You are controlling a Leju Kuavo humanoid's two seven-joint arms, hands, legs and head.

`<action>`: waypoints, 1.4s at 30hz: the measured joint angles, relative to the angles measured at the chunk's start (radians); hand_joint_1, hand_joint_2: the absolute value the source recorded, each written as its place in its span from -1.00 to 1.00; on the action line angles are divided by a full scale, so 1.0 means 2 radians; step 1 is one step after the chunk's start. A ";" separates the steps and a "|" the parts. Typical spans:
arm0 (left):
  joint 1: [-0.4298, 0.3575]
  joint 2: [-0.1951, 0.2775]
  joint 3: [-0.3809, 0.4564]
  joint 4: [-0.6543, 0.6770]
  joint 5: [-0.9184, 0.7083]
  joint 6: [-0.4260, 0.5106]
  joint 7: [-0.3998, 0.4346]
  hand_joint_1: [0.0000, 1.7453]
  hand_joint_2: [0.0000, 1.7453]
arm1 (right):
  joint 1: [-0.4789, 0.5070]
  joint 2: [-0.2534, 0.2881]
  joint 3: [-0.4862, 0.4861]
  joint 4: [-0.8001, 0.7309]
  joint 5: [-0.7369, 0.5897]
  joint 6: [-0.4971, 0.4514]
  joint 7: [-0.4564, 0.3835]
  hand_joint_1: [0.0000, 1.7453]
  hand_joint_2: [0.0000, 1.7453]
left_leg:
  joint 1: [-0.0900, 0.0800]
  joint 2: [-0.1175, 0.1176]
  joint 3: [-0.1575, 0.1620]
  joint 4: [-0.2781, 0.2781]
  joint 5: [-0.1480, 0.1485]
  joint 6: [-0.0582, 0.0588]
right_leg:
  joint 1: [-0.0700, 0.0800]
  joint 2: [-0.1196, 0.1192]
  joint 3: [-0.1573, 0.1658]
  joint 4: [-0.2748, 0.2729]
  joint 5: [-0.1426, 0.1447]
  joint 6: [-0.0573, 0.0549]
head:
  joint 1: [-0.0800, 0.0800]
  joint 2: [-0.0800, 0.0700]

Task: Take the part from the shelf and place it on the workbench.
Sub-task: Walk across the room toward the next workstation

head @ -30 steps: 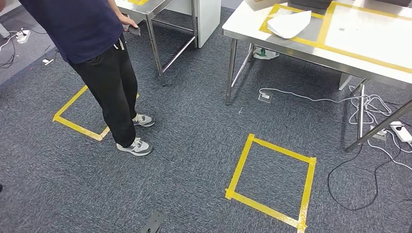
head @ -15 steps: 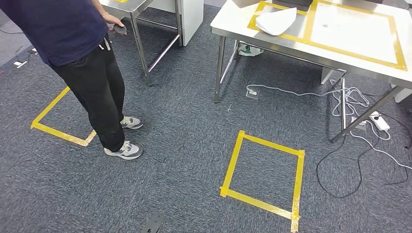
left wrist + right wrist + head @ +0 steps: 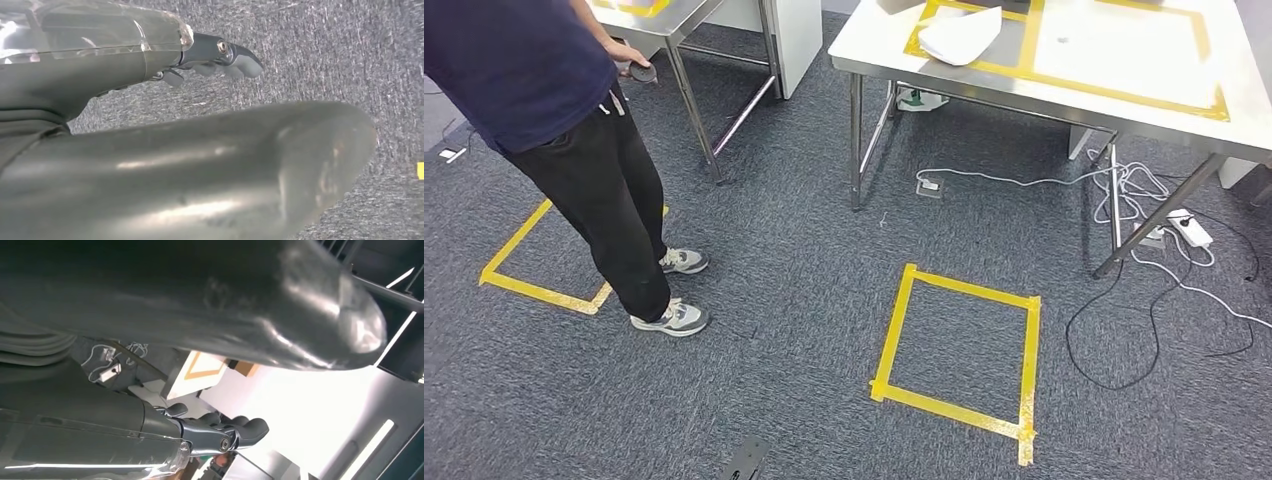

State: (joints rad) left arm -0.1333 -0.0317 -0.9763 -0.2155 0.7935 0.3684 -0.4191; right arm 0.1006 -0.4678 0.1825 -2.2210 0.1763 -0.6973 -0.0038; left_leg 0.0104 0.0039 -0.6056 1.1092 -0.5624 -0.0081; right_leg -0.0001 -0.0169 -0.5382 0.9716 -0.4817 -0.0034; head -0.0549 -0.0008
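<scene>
My left hand (image 3: pixel 210 60) hangs over grey carpet in the left wrist view, its fingers (image 3: pixel 235 60) stretched out apart from the thick thumb (image 3: pixel 225 165), with nothing between them. My right hand (image 3: pixel 220 435) likewise holds nothing, its fingers (image 3: pixel 245 430) well apart from the thumb (image 3: pixel 250 300). In the head view the white workbench (image 3: pixel 1124 95) with yellow tape frames stands at the far right. A white sheet (image 3: pixel 959 35) lies on its left frame. A person (image 3: pixel 544 90) at the left holds a small dark round thing (image 3: pixel 639 72).
A steel table (image 3: pixel 674 20) stands behind the person. Yellow tape squares mark the carpet in the middle (image 3: pixel 954 350) and at the left (image 3: pixel 534 265). White and black cables (image 3: pixel 1144 190) and a power strip (image 3: pixel 1189 230) lie under the workbench.
The whole picture has shifted left and the workbench shows more fully: the camera has moved. The person stays in place, still holding the dark thing.
</scene>
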 joint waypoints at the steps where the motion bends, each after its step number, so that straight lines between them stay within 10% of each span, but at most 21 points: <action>1: 0.000 0.000 0.000 0.000 0.000 0.000 0.000 -1.00 -1.00 | 0.000 0.000 0.000 0.000 0.002 0.000 0.001 -1.00 -1.00 | 0.000 -0.003 -0.014 0.029 -0.015 -0.002 | 0.000 -0.001 0.000 -0.001 0.000 -0.001 | -0.001 0.000; 4: 0.002 0.001 0.000 0.000 0.001 0.000 0.001 -1.00 -1.00 | 0.000 0.001 0.001 0.001 0.005 0.000 0.003 -1.00 -1.00 | 0.000 -0.003 -0.045 0.088 -0.030 -0.005 | 0.000 -0.004 0.000 0.001 -0.001 -0.002 | -0.001 0.000; 8: 0.002 0.002 0.000 0.000 0.001 0.000 0.001 -1.00 -1.00 | 0.000 0.001 0.001 0.001 0.006 0.000 0.003 -1.00 -1.00 | 0.000 0.017 0.000 -0.007 0.025 -0.003 | 0.000 -0.007 0.000 0.012 -0.009 0.005 | -0.001 0.000; 13: 0.001 0.002 0.000 0.000 0.000 0.000 0.001 -1.00 -1.00 | -0.003 0.001 0.001 0.001 0.011 0.001 0.006 -1.00 -1.00 | -0.002 0.015 0.008 -0.031 0.029 0.015 | 0.001 -0.014 -0.003 0.021 -0.018 0.015 | -0.001 0.000; 19: 0.001 0.002 -0.002 0.000 0.001 0.000 0.001 -1.00 -1.00 | -0.005 0.001 0.001 0.002 0.016 0.002 0.008 -1.00 -1.00 | -0.001 -0.008 0.006 -0.032 0.032 0.021 | -0.003 0.004 -0.064 0.157 -0.082 0.024 | 0.001 0.000; 24: 0.001 0.001 -0.002 0.000 0.001 0.000 0.001 -1.00 -1.00 | -0.007 0.000 0.001 0.002 0.016 0.002 0.008 -1.00 -1.00 | -0.001 -0.028 0.007 -0.031 0.033 0.018 | -0.002 0.027 -0.012 0.033 -0.011 0.009 | 0.001 0.000; 27: 0.001 0.000 -0.003 0.000 0.001 0.000 0.001 -1.00 -1.00 | -0.008 -0.002 0.001 0.002 0.017 0.003 0.008 -1.00 -1.00 | 0.001 -0.036 0.002 -0.033 0.037 0.009 | 0.000 0.027 -0.006 0.016 -0.010 0.005 | 0.001 0.000; 29: 0.002 0.001 -0.003 0.000 0.002 0.000 0.001 -1.00 -1.00 | -0.009 -0.002 0.001 0.002 0.017 0.003 0.008 -1.00 -1.00 | 0.000 -0.021 -0.002 -0.027 0.030 0.004 | -0.001 0.018 -0.002 0.006 -0.005 0.002 | 0.000 0.000; 34: 0.002 0.001 -0.003 0.000 0.002 0.000 0.001 -1.00 -1.00 | -0.008 0.000 0.004 0.004 0.017 0.004 0.009 -1.00 -1.00 | 0.000 0.000 -0.054 0.083 -0.024 -0.004 | -0.002 -0.003 0.001 0.001 -0.002 -0.002 | -0.002 0.000; 38: 0.003 0.002 -0.003 0.000 0.003 0.000 0.001 -1.00 -1.00 | -0.008 0.001 0.004 0.005 0.018 0.004 0.010 -1.00 -1.00 | -0.002 0.020 -0.007 0.000 0.023 -0.002 | -0.001 -0.018 0.001 0.009 -0.008 0.004 | -0.002 0.000; 42: 0.003 0.002 -0.003 0.000 0.003 0.000 0.001 -1.00 -1.00 | -0.009 0.001 0.004 0.005 0.020 0.006 0.010 -1.00 -1.00 | -0.005 0.026 0.008 -0.035 0.030 0.012 | 0.001 -0.030 0.000 0.015 -0.013 0.012 | -0.001 0.000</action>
State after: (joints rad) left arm -0.1282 -0.0282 -0.9827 -0.2154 0.7988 0.3685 -0.4172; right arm 0.0817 -0.4662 0.1914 -2.2108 0.2158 -0.6860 0.0156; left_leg 0.0000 0.0569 -0.5892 1.0394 -0.5021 0.0164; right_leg 0.0026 -0.0777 -0.5381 1.0012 -0.5069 0.0204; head -0.0569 -0.0008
